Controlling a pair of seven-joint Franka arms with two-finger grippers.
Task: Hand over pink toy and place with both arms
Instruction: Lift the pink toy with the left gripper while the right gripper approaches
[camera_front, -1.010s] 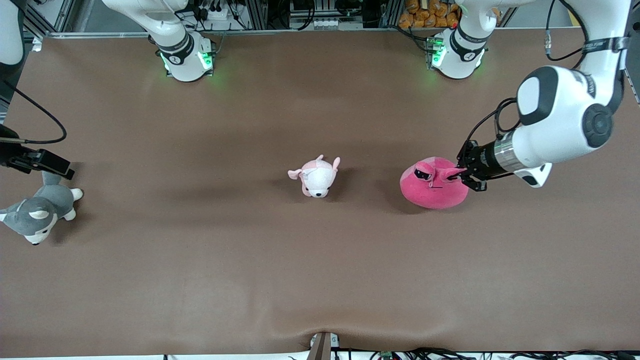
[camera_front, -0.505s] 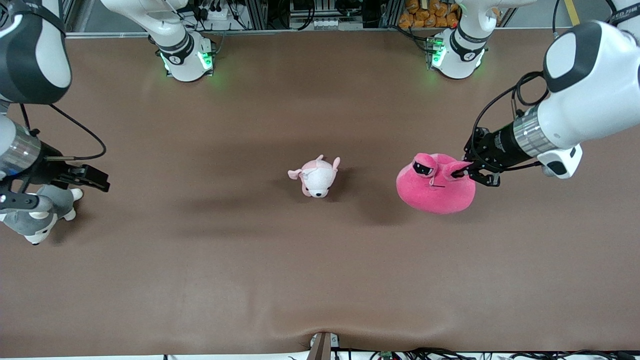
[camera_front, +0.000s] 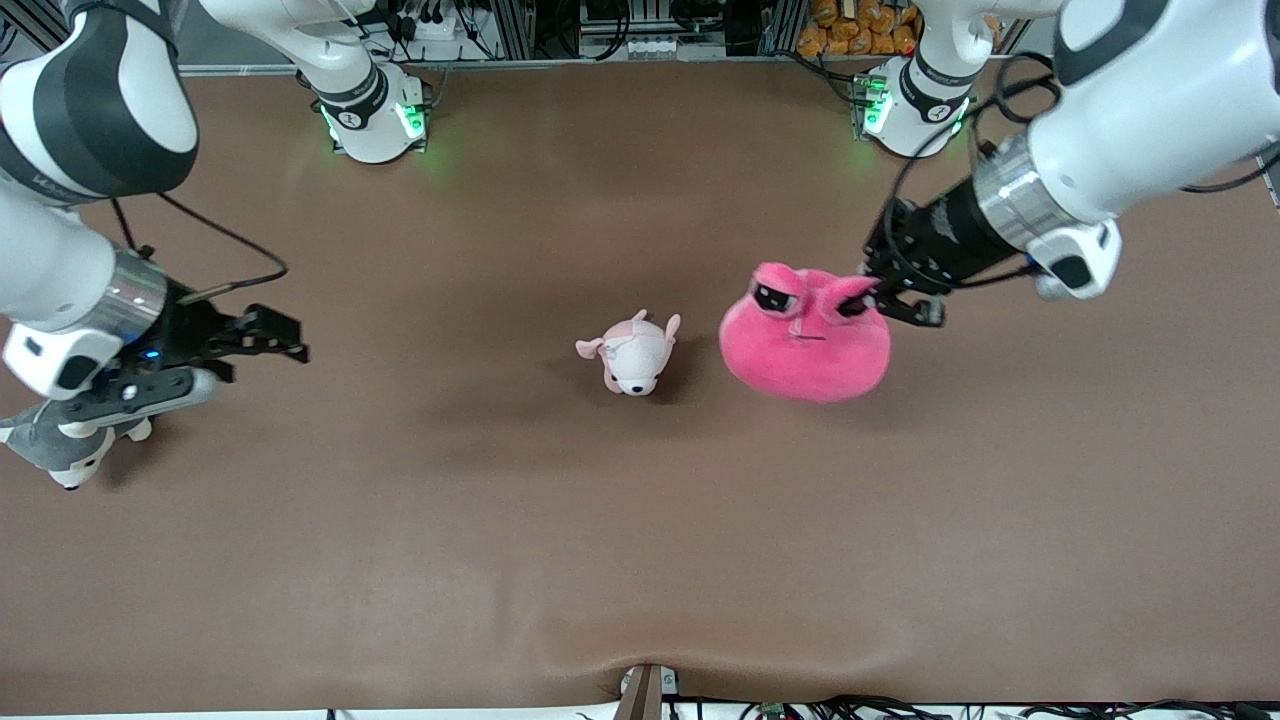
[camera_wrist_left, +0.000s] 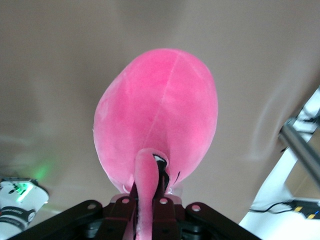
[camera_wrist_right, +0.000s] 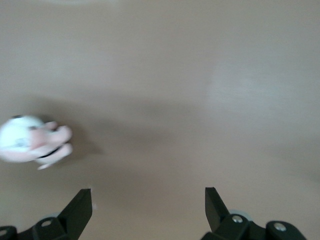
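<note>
High front camera; wrist cameras face tabletop (camera_front: 640, 560).

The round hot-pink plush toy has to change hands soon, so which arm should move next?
Likely the right: its tool is open and empty over the table, while the left tool is shut on the round hot-pink plush toy's ear, holding it aloft.

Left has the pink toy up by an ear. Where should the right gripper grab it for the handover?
Judging by its pose, take the pink toy by its free ear or upper body, coming from the right arm's end of the table. The left gripper pinches the other ear, so that side stays unobstructed for the open right gripper.
</note>
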